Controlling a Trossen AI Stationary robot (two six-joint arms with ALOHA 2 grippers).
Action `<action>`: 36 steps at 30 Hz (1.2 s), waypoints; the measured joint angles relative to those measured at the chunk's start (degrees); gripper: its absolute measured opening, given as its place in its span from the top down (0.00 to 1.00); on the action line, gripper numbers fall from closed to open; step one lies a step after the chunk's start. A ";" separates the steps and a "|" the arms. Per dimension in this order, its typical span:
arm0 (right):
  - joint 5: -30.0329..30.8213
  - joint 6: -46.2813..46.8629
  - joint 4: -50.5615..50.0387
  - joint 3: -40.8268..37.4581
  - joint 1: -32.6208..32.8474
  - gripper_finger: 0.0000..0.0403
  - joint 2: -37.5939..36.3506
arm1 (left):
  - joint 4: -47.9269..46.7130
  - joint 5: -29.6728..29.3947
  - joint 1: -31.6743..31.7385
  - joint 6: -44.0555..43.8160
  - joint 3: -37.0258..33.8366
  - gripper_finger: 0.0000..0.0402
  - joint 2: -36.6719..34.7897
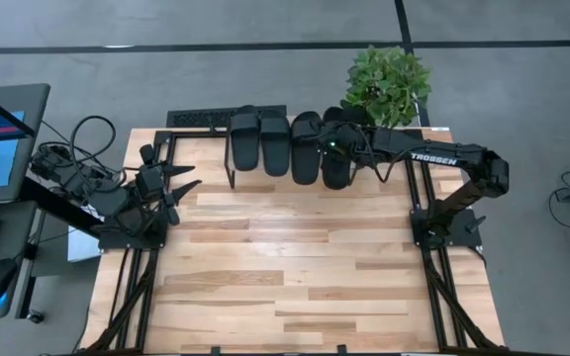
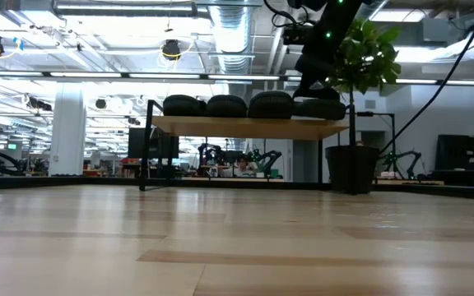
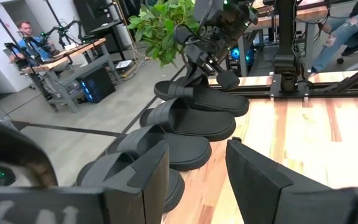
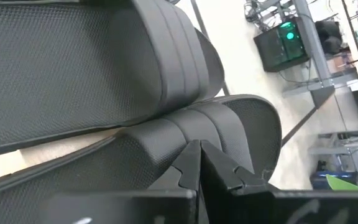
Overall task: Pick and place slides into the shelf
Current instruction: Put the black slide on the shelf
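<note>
Already all four slides [image 1: 290, 143] were lined up on the shelf [image 2: 253, 127], the clenched, empty right gripper [image 1: 336, 148] poised over the rightmost one, the left gripper [image 1: 181, 184] parted.

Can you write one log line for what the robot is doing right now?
four matte black slide sandals on light-wood shelf | right tool shut, over end sandal | left tool open, waiting

The plank table [image 1: 295, 277] carries the low wooden shelf [image 2: 245, 127] along its far edge; four black slides [image 1: 290, 143] lie side by side on the shelf board, at the middle of the table's far edge
</note>
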 joint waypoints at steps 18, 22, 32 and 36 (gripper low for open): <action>-5.50 -0.87 -0.07 -0.10 -3.32 1.00 0.56 | -1.40 0.00 0.01 -1.78 0.00 0.63 0.01; -6.82 -0.89 -0.20 -0.07 -4.01 1.00 1.82 | -1.42 0.02 0.00 -1.80 0.00 0.63 0.00; -1.28 -2.46 4.16 -0.26 -1.78 1.00 2.29 | -2.64 0.10 0.00 -3.02 0.00 0.63 0.00; -0.15 -3.50 5.39 -0.39 -0.59 1.00 0.88 | -2.62 0.65 0.00 -3.04 0.00 0.63 0.00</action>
